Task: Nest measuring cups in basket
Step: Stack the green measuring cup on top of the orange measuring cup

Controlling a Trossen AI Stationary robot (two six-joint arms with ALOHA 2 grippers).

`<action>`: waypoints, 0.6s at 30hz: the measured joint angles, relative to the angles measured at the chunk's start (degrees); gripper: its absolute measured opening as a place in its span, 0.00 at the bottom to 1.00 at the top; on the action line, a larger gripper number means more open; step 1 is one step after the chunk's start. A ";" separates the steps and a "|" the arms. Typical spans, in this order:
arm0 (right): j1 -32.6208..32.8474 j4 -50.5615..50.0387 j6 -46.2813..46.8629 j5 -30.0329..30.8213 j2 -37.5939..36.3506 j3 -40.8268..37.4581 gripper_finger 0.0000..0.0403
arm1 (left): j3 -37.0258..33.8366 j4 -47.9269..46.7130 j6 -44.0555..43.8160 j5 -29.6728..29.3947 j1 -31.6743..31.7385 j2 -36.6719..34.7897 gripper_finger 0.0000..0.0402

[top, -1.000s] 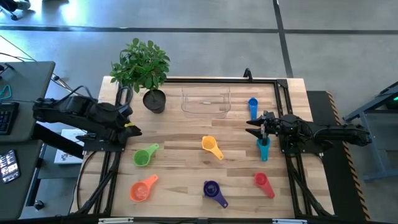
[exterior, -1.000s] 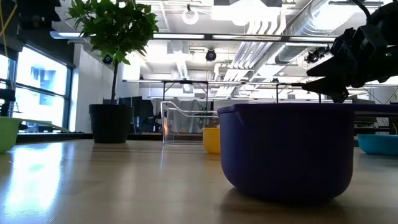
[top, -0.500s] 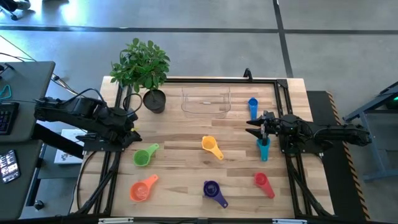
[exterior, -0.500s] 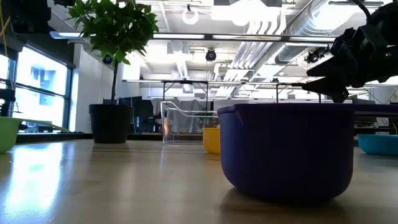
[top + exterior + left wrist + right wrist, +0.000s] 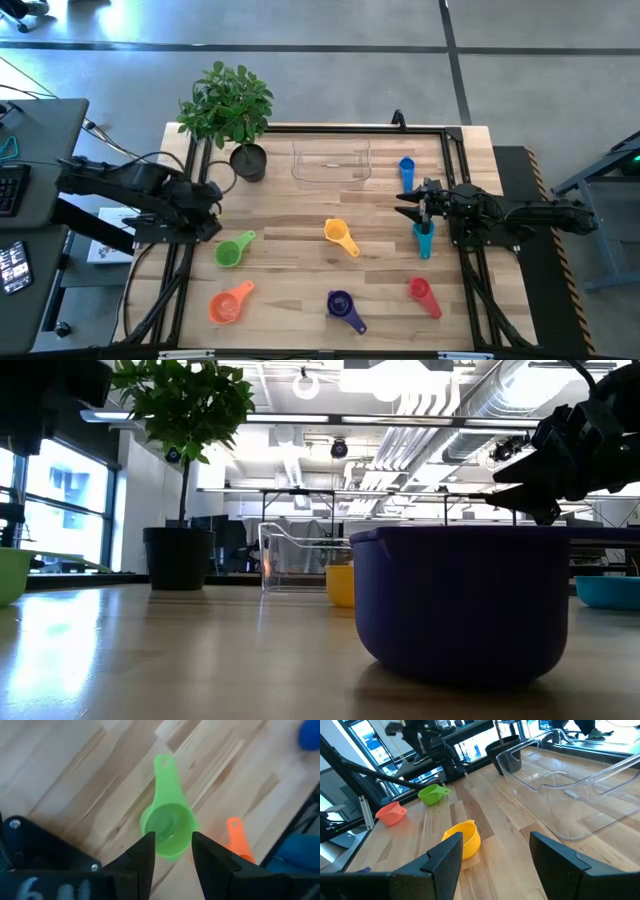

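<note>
The left gripper [image 5: 207, 212] hangs over the worktop's [image 5: 300, 250] left edge, fingers [image 5: 145, 855] apart, holding nothing, just above the green cup [image 5: 233, 250]. The orange cup [image 5: 228, 303] lies nearer the front edge. At the back left stands a potted plant [image 5: 230, 115]. The clear basket [image 5: 331, 163] sits empty at back centre, with the yellow cup [image 5: 341, 237] in the middle and the purple cup [image 5: 343, 308] at the front. The blue cup [image 5: 406, 167] lies just right of the basket. The right gripper [image 5: 410, 204] hovers, fingers spread and empty, beside the teal cup [image 5: 423, 241]; the red cup [image 5: 423, 295] lies toward the front.
</note>
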 joint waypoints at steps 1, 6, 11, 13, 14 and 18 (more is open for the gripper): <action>0.01 0.00 0.00 0.01 0.01 0.00 0.55 | -0.51 0.04 -0.02 0.31 -0.20 0.56 0.29; 0.00 0.00 0.00 0.00 0.00 0.01 0.55 | -3.05 2.16 -0.50 0.73 -0.92 3.46 0.29; 0.00 0.00 0.00 0.00 0.02 0.00 0.55 | -3.57 2.91 -0.02 0.12 -0.92 7.16 0.29; 0.02 0.00 0.00 0.01 0.02 0.00 0.55 | -3.57 2.92 0.00 -0.62 -0.92 8.67 0.29; 0.00 0.00 0.00 0.00 0.00 0.00 0.55 | -3.57 2.96 -0.01 -0.81 -0.92 9.49 0.29; 0.02 0.00 0.00 0.01 0.00 0.02 0.55 | -3.57 3.38 0.01 -0.33 -0.92 13.13 0.29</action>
